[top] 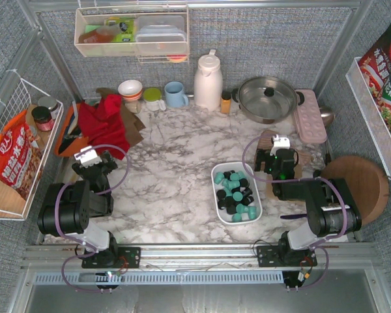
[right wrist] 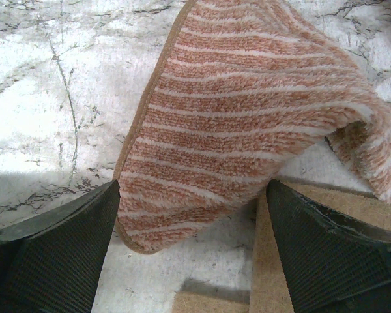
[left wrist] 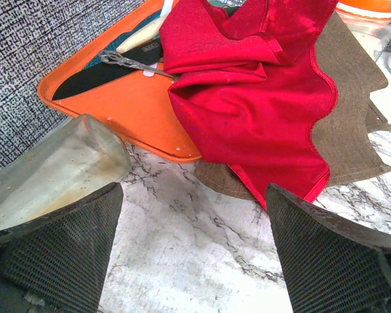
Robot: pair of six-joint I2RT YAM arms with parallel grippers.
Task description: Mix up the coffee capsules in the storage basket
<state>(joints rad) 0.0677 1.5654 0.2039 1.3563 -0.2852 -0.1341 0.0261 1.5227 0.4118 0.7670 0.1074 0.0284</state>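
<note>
Both arms are on my screen now. The storage basket (top: 246, 168) sits on the marble bench (top: 176, 150), right of centre and toward the near edge, just left of my right arm. The coffee capsules (top: 234, 193) are all inside it, teal and black ones jumbled in one loose heap, with a bare white patch at the far end. My right hand (right wrist: 192, 189) hangs just to the right of the basket with its fingers spread wide apart and nothing clamped. Through its wrist camera I see a fuzzy striped towel (right wrist: 247, 117) lying under the gap, its near edge between the two pads. Whether either pad touches it, I cannot tell. A tan mat (right wrist: 274, 280) shows beneath the towel on the near side. Over on the left, well apart from the basket, my left hand (left wrist: 192, 195) is also spread wide and empty, with bare marble showing in the gap. Just beyond it lies an orange tray (left wrist: 117, 104), and a red cloth (left wrist: 247, 111) is draped over the tray's right end and over a brown mat (left wrist: 352, 117).
</note>
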